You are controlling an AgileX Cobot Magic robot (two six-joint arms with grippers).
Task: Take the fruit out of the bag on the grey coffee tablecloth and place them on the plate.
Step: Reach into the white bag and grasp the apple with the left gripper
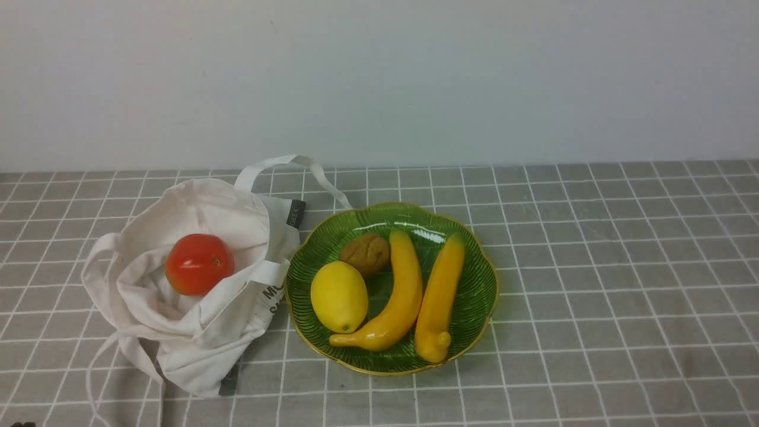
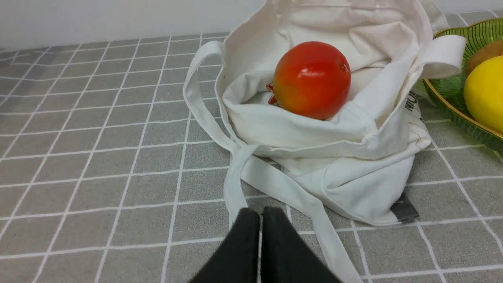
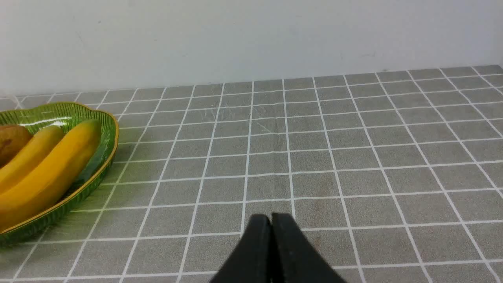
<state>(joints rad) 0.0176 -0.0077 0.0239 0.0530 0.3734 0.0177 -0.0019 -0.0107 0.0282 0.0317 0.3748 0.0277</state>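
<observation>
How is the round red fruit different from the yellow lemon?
The red fruit is red-orange, while the lemon is bright yellow. The red fruit sits inside the open white bag, but the lemon already lies on the green plate. The red fruit is round like a ball, and the lemon is more egg-shaped with a little nub at one end. Both are smooth and shiny.

The bench wears a grey-brown tablecloth (image 1: 593, 267) gridded with thin white lines. On it lie a crumpled off-white cloth tote bag (image 1: 195, 350) and, touching it, a gold-rimmed ribbed green glass plate (image 1: 477, 296).
</observation>
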